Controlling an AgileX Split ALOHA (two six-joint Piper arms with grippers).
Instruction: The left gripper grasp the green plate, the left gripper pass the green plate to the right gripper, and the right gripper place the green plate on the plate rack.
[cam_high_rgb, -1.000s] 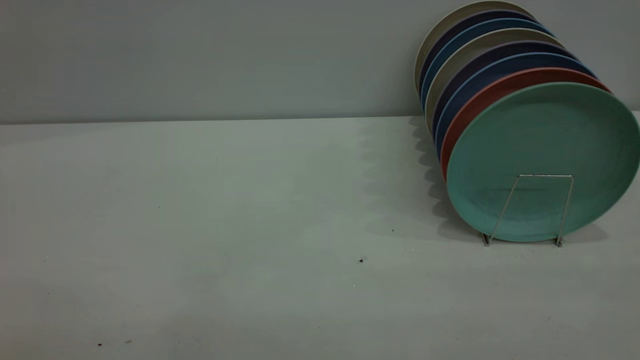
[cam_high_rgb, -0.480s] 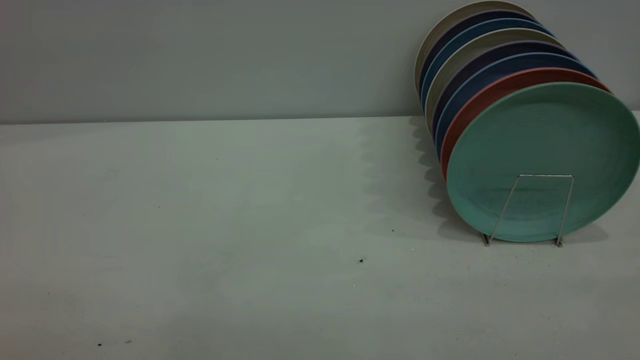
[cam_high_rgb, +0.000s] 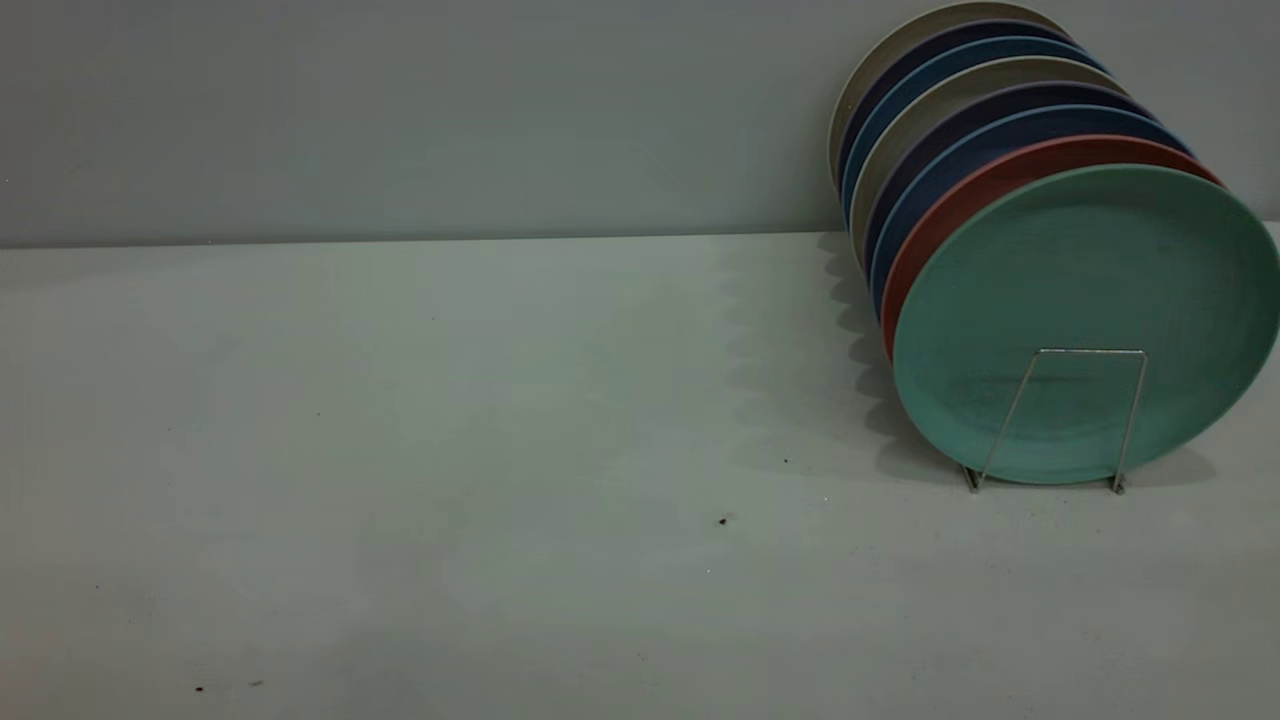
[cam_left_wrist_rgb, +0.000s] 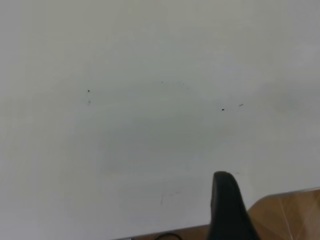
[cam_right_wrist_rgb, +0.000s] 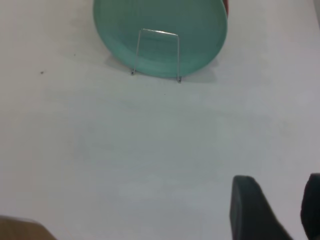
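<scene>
Teal-green, the green plate (cam_high_rgb: 1085, 320) stands upright in the plate rack (cam_high_rgb: 1060, 420) at the front of the row, just ahead of the salmon-pink plate (cam_high_rgb: 960, 200). The right hand (cam_right_wrist_rgb: 272, 210), fingers apart and empty, hangs over the bare surface (cam_high_rgb: 450, 450) well short of it, facing its broad face. Only one finger of the left hand (cam_left_wrist_rgb: 227, 205) shows, so its state is unclear; no plate lies near it. The right arm looks nearer.

Teal-green plate (cam_high_rgb: 1085, 290) (matte), silver wire rack (cam_high_rgb: 1065, 420).
</scene>
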